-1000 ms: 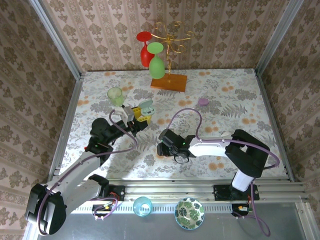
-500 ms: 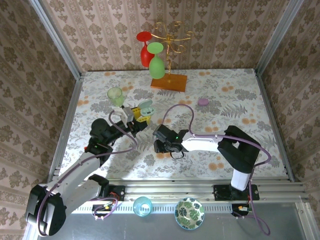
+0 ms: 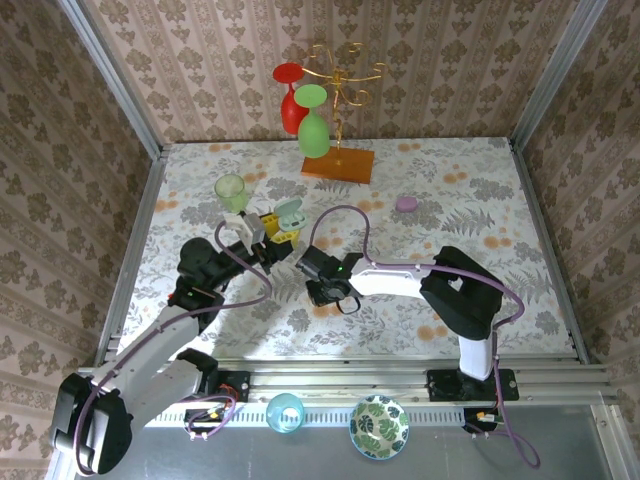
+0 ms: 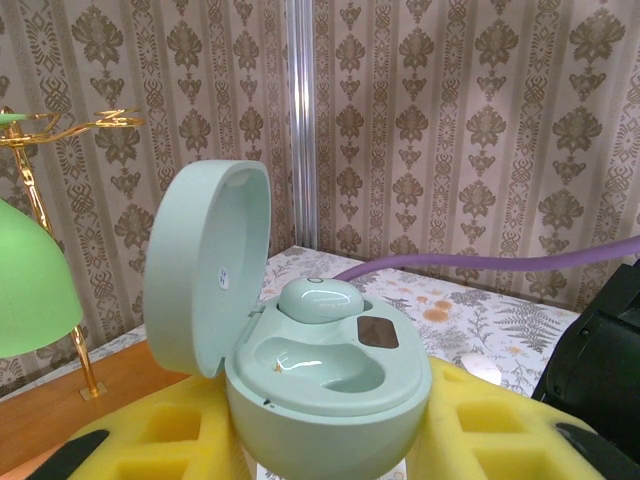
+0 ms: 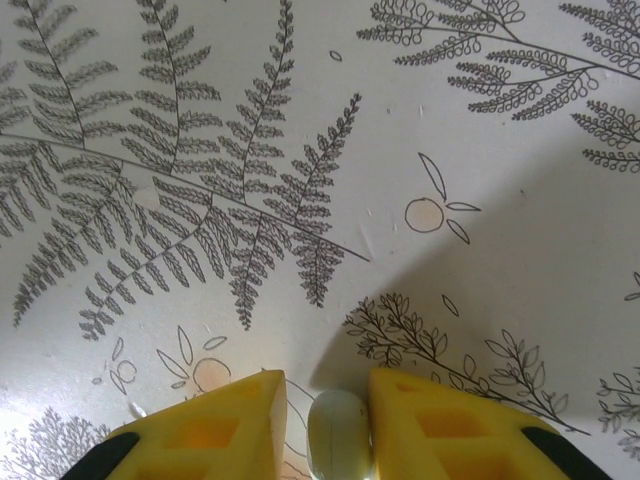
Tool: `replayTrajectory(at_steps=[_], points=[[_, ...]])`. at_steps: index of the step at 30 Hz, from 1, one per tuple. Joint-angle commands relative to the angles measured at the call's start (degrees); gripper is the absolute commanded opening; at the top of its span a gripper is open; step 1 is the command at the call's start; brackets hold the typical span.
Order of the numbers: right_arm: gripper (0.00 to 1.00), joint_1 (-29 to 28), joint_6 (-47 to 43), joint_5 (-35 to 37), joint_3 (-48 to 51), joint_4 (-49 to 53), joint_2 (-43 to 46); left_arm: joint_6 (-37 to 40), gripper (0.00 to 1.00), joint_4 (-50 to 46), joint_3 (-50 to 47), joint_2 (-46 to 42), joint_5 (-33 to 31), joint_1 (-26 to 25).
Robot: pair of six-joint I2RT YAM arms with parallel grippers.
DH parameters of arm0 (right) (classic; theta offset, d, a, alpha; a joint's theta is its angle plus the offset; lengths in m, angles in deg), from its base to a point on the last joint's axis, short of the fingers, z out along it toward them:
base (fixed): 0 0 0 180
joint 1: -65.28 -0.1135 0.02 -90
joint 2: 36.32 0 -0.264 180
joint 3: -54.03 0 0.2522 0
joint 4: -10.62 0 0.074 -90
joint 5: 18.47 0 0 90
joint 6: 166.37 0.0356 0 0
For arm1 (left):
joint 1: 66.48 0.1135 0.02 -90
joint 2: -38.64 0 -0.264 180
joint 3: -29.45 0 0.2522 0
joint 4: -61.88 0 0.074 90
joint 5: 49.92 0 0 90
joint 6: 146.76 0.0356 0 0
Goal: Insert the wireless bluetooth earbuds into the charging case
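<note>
Earbud (image 5: 338,442), pale mint, sat between the yellow fingers (image 5: 440,425) of the right gripper (image 5: 328,388), low over the fern-print table (image 5: 300,130). It was not yet pinched there and lay against the right-hand finger. The gap on the other side ran off the bottom edge, and so did the bud's lower half.

The left wrist view showed the charging case (image 4: 330,395), mint green, lid swung up to the left. A second earbud (image 4: 318,298) was seated in the far well and the near well (image 4: 320,365) was empty. The left gripper (image 4: 335,440) was clamped on the case body, with a yellow pad (image 4: 490,415) on each side. A small whitish blob (image 4: 481,368) lay on the table just right of the case, too small to identify. The black bulk (image 4: 600,360) at the right edge was cut off.

The overhead view gave the layout. The open case was held above the left-centre of the table, with the right arm's wrist (image 3: 325,280) near it, just to its right and nearer the bases. From there the right fingers and the bud were too small to make out.

Further out were a green cup (image 3: 230,190), a purple oval case (image 3: 406,203), and a gold rack (image 3: 338,160) on an orange base with a red and a green glass hanging. A patterned bowl (image 3: 379,427) and a blue cup (image 3: 285,412) sat by the arm bases.
</note>
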Motion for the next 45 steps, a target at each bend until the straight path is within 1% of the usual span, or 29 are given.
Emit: replayTrajectory(at_steps=[1, 5, 6, 11, 16, 19, 21, 23, 26, 29, 31, 36, 39, 41, 45], points=[[0.26, -0.64, -3.30, 3.36, -2.07, 5.44, -1.41, 0.99, 0.23, 0.42, -0.64, -1.35, -0.35, 0.46], [0.17, -0.73, -3.68, 5.42, -2.17, 7.00, -0.86, 0.95, 0.23, 0.50, -0.66, -1.26, -0.33, 0.43], [0.16, -0.72, -3.94, 5.88, -1.91, 7.10, -0.36, 0.90, 0.23, 0.50, -0.66, -1.27, -0.34, 0.41], [0.16, 0.11, -6.52, 7.62, 0.44, 7.29, 2.93, 0.69, 0.23, 0.74, -0.66, -1.01, -0.21, 0.45], [0.16, 2.60, -8.37, 9.05, 3.71, 8.81, 5.57, 0.22, 0.23, 1.77, -0.38, 0.52, 0.48, 0.37], [0.17, 4.48, -9.31, 7.78, 6.35, 7.62, 7.79, -0.20, 0.23, 2.52, -0.01, 1.41, 0.98, 0.27], [0.18, 6.28, -10.17, 5.13, 7.85, 6.61, 8.75, -0.20, 0.23, 2.77, 0.20, 1.82, 1.07, 0.26], [0.20, 7.51, -10.66, 4.33, 8.39, 6.73, 8.99, -0.21, 0.23, 2.92, 0.34, 2.07, 1.15, 0.19], [0.25, 7.91, -11.58, 6.07, 7.65, 8.40, 9.07, -0.27, 0.23, 2.63, 0.48, 2.08, 1.24, 0.19], [0.34, 7.94, -11.96, 8.12, 6.37, 10.83, 8.95, -0.44, 0.23, 2.41, 0.40, 1.74, 1.25, 0.19], [0.37, 7.59, -11.69, 10.26, 5.90, 12.01, 9.33, -0.43, 0.23, 2.36, 0.30, 1.49, 1.00, 0.19], [0.38, 4.99, -8.66, 19.31, 5.01, 15.05, 11.10, -1.17, 0.23, 1.10, 0.47, 0.72, -0.87, 0.59], [0.38, 2.63, -7.59, 21.37, 3.76, 16.04, 10.51, -0.90, 0.23, -0.22, 0.65, 0.76, -2.20, 0.91], [0.39, 1.45, -6.94, 21.94, 2.62, 16.83, 9.18, -0.90, 0.23, -0.08, 0.73, 1.02, -2.08, 0.98], [0.39, -0.63, -5.74, 25.43, -0.90, 20.24, 5.48, -1.25, 0.23, 0.50, 0.72, 1.17, -1.51, 1.01]])
